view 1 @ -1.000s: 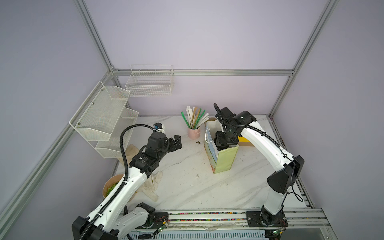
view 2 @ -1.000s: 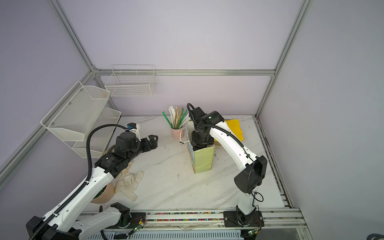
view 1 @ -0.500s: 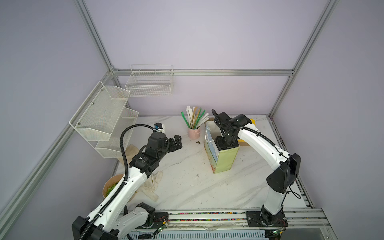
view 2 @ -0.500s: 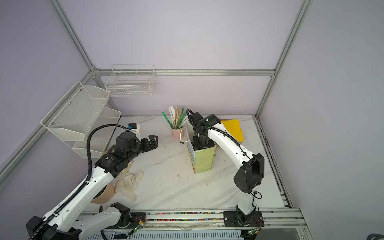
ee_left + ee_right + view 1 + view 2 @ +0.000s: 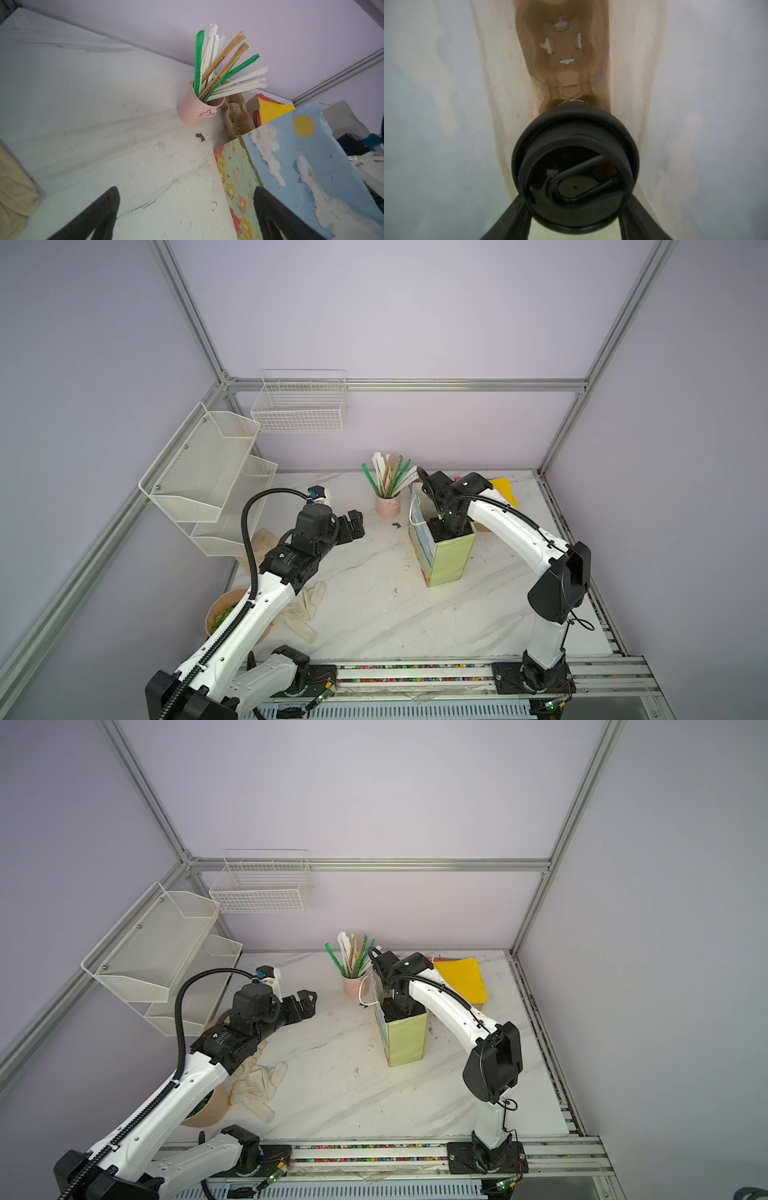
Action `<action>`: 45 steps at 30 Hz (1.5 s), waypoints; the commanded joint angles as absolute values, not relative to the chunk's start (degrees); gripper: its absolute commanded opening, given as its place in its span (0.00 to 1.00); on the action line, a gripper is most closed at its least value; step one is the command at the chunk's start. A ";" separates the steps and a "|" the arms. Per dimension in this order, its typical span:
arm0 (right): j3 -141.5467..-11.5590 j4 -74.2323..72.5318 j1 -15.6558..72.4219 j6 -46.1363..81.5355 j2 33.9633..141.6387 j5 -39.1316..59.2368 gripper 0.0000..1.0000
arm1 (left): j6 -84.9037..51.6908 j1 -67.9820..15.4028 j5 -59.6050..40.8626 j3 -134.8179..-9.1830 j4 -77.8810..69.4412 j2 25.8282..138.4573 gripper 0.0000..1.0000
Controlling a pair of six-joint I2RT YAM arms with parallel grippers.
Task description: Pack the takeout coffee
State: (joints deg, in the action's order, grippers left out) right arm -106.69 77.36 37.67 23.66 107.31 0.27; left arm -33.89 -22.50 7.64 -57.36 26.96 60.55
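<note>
R pincer (image 5: pixel 575 209): closed on the takeout coffee (image 5: pixel 575 182). Fingers (image 5: pixel 508 220) sit either side of the cup, just under the lid (image 5: pixel 571 124). Lid is on.

Cup loc: down inside the paper bag (image 5: pixel 451 560), above the brown cup carrier (image 5: pixel 562 52) lying at bag bottom. Can't tell if the base has reached the carrier, since the lid hides it.

L pincer (image 5: pixel 185 193): wide open, empty, over the worktop (image 5: pixel 374 614) beside the bag's painted face, not touching it.

Handling (judgement):
- Paper cup is light w/ a thin wall, so it dents if you squeeze hard.
- Stiffest band is up by the rim/lid, so your present hold is the right place.
- Lid plastic is glossy, prob. slippery, and only pressed on. Don't carry by the lid alone.
- Contents unknown. Treat as full and keep vertical.
- Bag is soft paper and narrow, w/ walls close on both sides of the cup. Expect snagging on the way out; nothing braces the bag.
</note>
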 commanded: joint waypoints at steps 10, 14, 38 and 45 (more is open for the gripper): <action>-104.22 79.12 37.97 23.50 108.37 -0.80 0.62 | -34.33 -21.78 6.92 -58.70 26.21 60.29 1.00; -103.63 79.11 37.97 23.55 108.72 -0.88 0.62 | -34.36 -21.80 6.86 -58.67 26.29 60.29 1.00; -102.49 78.84 37.97 23.82 112.33 -2.37 0.62 | -34.14 -21.66 6.31 -58.87 26.42 60.47 1.00; -102.31 78.76 37.45 23.99 113.46 -2.91 0.63 | -34.10 -21.69 6.11 -58.89 26.52 60.47 1.00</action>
